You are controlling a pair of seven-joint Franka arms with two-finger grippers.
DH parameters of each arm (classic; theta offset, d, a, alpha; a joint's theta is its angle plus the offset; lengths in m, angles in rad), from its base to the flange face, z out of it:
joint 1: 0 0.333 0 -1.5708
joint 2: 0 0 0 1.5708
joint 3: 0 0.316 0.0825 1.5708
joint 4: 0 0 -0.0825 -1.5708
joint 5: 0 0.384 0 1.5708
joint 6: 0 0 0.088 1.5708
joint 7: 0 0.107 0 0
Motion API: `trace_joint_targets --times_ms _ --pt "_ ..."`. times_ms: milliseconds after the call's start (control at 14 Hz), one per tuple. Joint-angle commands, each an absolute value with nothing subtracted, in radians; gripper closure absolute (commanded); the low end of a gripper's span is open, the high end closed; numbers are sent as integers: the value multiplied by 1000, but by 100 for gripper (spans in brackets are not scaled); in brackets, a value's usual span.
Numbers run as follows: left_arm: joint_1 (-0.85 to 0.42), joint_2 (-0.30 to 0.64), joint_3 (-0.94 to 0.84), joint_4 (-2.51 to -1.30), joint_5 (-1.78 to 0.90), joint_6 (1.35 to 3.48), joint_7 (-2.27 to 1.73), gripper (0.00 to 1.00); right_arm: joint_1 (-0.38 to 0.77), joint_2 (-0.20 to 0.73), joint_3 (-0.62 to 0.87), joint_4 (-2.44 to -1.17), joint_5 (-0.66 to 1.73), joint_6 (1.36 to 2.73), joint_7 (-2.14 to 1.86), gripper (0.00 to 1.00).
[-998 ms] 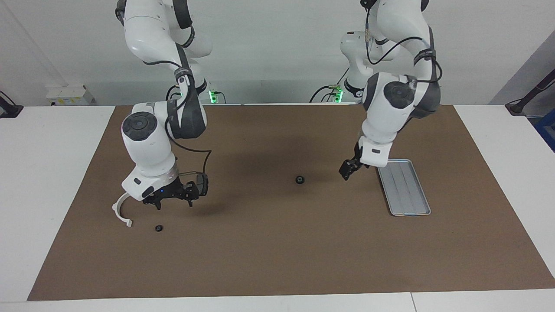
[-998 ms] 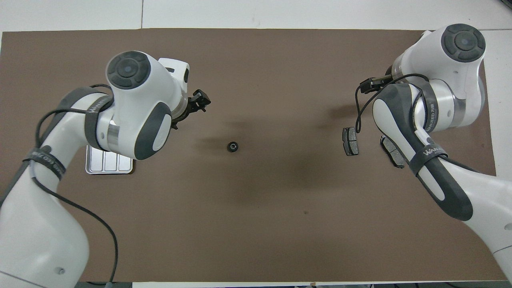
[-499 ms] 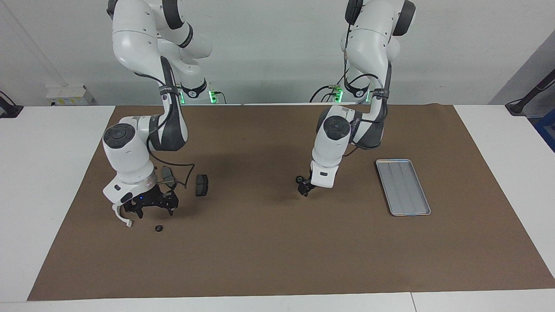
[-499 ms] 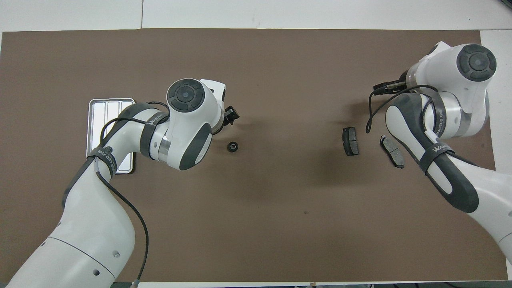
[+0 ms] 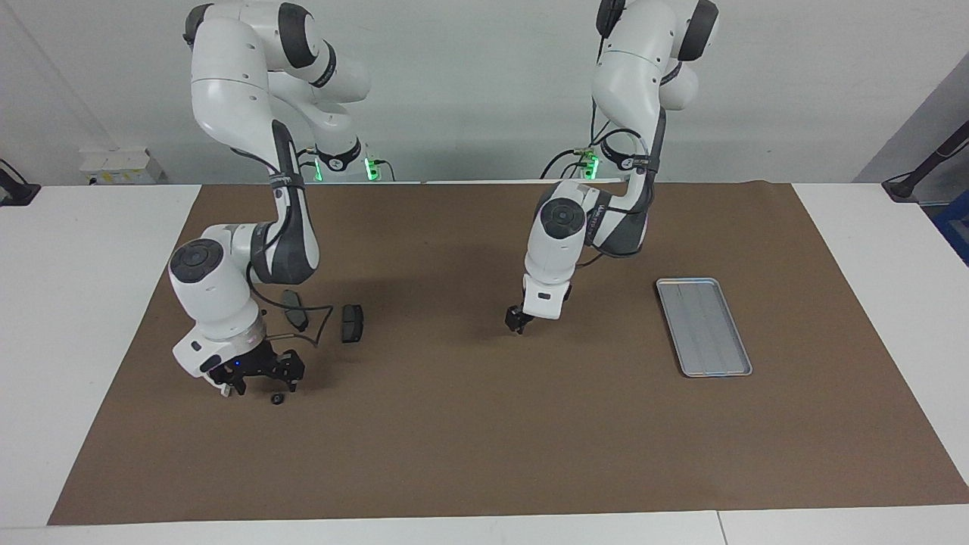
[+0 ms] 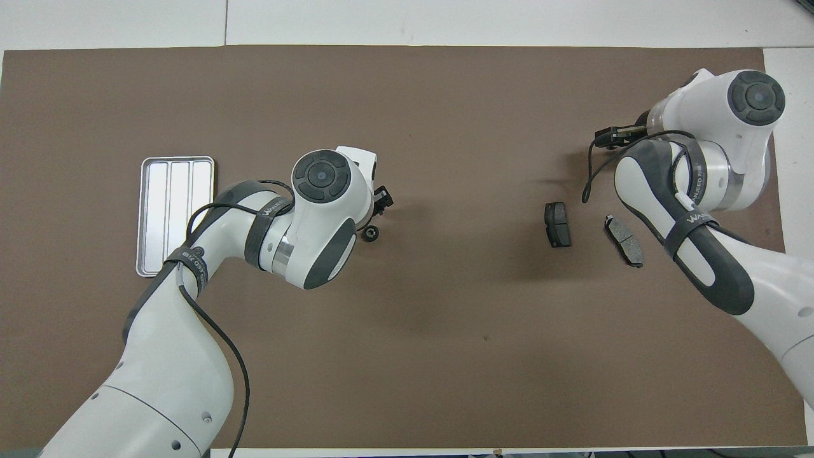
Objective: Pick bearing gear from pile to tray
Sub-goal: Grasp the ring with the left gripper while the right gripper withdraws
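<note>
Brown mat [image 5: 484,424] covers the desk; left claw [image 5: 516,324] hangs low mid-frame over the black gear [image 6: 369,233], right claw [image 5: 257,375] lower left, grips unclear; tray [image 5: 704,327] sits right of centre.

The tray [image 5: 704,327] looks like silver-grey metal with a dull sheen and ridges. The brown mat [image 5: 484,454] on the surface is matt. The arms' white shells [image 6: 165,388] are glossy plastic.

Bright, even light from above; soft shadows pool on the counter [image 5: 484,454] under both arms; everything sharp.
</note>
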State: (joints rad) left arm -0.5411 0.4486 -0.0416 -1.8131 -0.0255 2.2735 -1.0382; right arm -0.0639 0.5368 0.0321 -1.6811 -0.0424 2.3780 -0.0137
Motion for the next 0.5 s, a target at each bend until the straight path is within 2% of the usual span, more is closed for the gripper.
trace_joint_targets --times_ms 0,428 --pt "-566 400 -26 -1887 -37 2315 -1061 18 -63 564 48 -1622 -23 2313 31 0" --pt "-577 400 -28 -1887 -37 2312 -1068 31 -57 640 48 -1508 -104 2155 31 0"
